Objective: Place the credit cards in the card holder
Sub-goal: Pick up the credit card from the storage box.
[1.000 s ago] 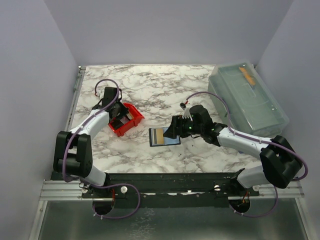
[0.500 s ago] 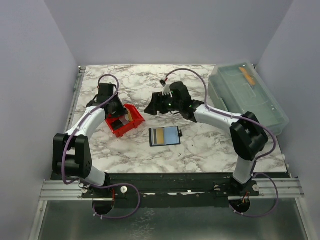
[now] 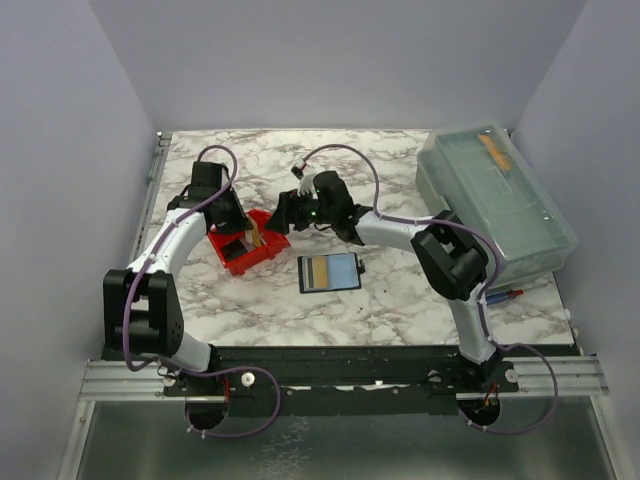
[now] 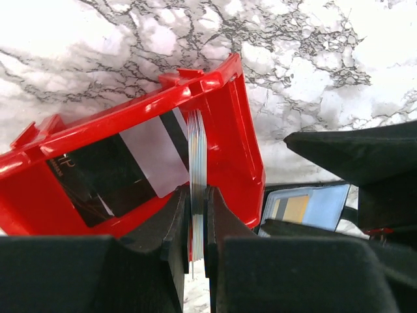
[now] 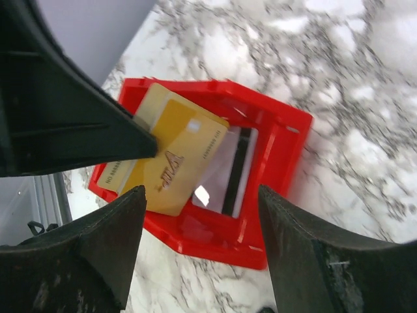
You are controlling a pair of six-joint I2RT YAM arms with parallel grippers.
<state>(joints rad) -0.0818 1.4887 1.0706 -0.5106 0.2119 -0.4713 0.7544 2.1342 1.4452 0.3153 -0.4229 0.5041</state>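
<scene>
1. The left end effector [image 4: 197,195] is clamped on a thin stack of credit cards [image 4: 197,147], held on edge over the red tray [image 4: 228,117].
2. The right end effector [image 5: 201,192] gapes empty just beside the tray.
3. The card holder [image 3: 330,272] lies on the table [image 3: 350,170] near the tray.

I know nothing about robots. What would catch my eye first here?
The bright red tray, left of the table's middle, stands out, with the left fingers pinching a thin stack of yellowish credit cards above it. The right fingers hang spread wide beside the tray, and the black card holder lies open nearer the arm bases.
</scene>
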